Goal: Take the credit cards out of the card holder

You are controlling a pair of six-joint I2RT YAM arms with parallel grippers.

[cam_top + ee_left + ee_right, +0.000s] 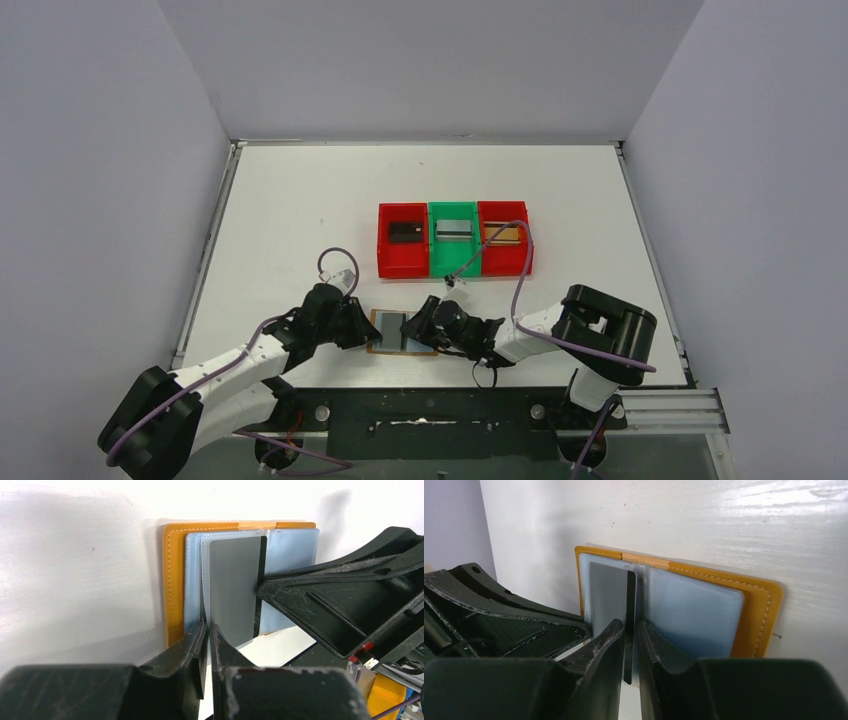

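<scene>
The tan-mustard card holder (400,333) lies open on the table between my two grippers. In the left wrist view (172,580) a pale blue-grey pocket leaf (194,580) stands up with a grey card (235,590) in it. My left gripper (207,624) is shut on that leaf's near edge. My right gripper (631,622) is closing at the black-striped edge of the grey card (606,595). A black card (405,231), a silver-grey card (454,229) and a gold-brown card (501,233) lie in the bins.
A red bin (387,262), a green bin (454,262) and a second red bin (524,262) stand side by side just behind the card holder. The right arm's cable loops over the bins. White walls close in the table at the left, back and right.
</scene>
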